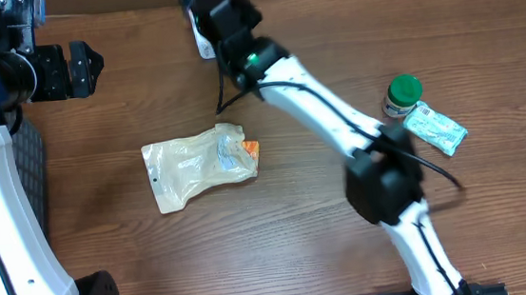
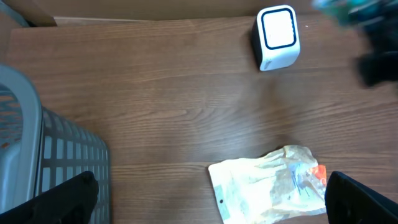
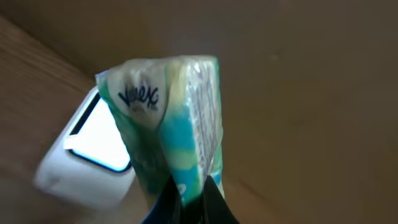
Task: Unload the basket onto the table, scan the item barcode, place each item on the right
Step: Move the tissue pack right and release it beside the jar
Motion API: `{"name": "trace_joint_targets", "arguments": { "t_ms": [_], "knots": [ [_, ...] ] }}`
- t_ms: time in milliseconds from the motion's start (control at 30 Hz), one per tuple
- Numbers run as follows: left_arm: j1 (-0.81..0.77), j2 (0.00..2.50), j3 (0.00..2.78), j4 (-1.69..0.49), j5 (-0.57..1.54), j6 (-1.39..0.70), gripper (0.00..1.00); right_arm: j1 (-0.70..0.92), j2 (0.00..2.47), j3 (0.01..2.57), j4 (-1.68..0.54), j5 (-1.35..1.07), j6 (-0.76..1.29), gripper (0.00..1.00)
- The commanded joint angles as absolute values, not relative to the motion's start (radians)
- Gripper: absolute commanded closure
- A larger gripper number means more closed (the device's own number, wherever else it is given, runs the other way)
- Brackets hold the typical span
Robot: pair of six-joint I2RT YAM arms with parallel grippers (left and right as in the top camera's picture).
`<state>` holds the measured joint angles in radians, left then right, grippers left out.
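Overhead: right gripper [image 1: 205,9] at far edge of worktop [image 1: 349,255], over scanner [image 1: 203,44]; pack itself hidden here. Left gripper [image 1: 92,69] spread wide, holding nothing. Left wrist: basket [image 2: 56,149] at left, inside mostly out of view; pouch [image 2: 267,183] flat on worktop. Right wrist: gripper clenched on lower end of Kleenex pack [image 3: 165,118], pack upright, scanner window close behind it to the left.
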<state>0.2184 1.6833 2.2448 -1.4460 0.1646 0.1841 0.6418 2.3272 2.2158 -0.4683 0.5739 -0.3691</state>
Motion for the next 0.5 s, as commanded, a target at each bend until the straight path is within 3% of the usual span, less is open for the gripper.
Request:
{"name": "trace_joint_targets", "arguments": {
  "t_ms": [0,200,467],
  "knots": [
    [0.222,1.680,2.245,-1.446,0.176,0.199,0.01,0.649,2.112,2.232,-0.656,0.523,0.086,0.96],
    [0.222,1.680,2.245,-1.446,0.176,0.199,0.00,0.609,1.948,2.232,-1.155,0.492,0.523,0.96],
    [0.222,1.680,2.245,-1.446,0.176,0.199,0.00,0.409,1.922,2.226,-1.626,0.491,0.857,0.96]
  ]
}}
